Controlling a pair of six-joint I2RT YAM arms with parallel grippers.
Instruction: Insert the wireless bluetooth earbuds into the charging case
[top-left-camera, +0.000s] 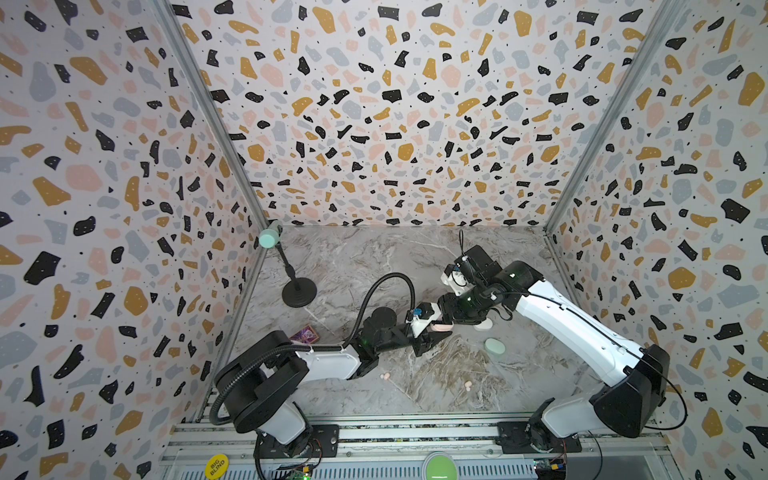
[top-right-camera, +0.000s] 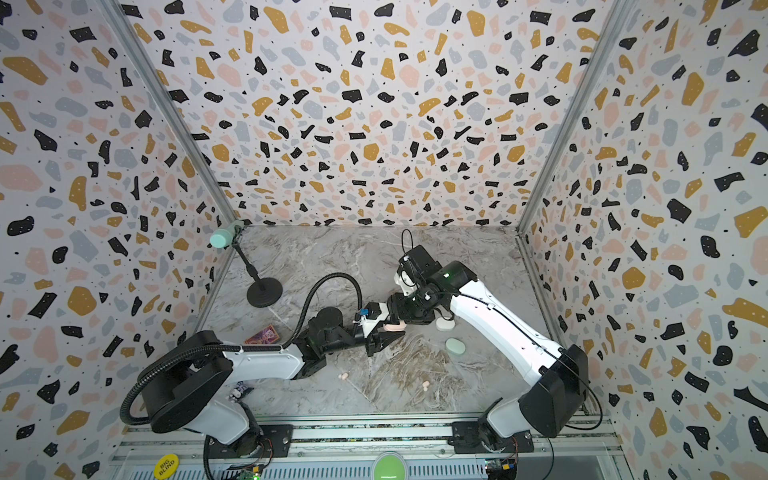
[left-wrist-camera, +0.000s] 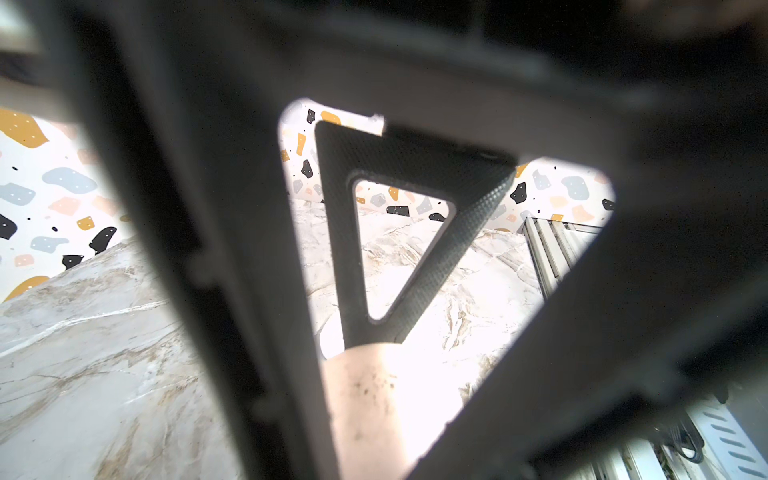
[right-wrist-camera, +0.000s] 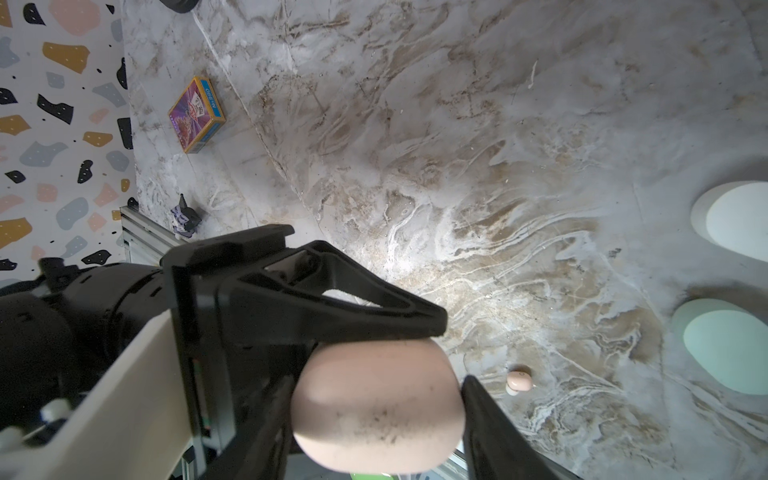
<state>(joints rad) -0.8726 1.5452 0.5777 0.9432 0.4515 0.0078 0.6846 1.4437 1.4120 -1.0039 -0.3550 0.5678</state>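
Two pink earbuds lie loose on the tabletop, one and the other, well apart from each other; both top views show them, and the right wrist view shows one of them lying alone on the marble.

Seen from these earbuds, the pink charging case is toward 12 o'clock, lifted above the tabletop near its middle; it looks closed and has dark smudges on its shell.

The right fingers stand apart with the case between them, pressing it from two sides.

The left fingers also stand apart with the case between them; one of them lies on the upper face of the case.

From the held case, a white case lies at 3 o'clock, partly under the right arm; a mint case lies at 4 o'clock, near the white one but apart from it.

Farther away, a small purple card box lies at 9 o'clock; the round base of a microphone stand is at 10 o'clock.
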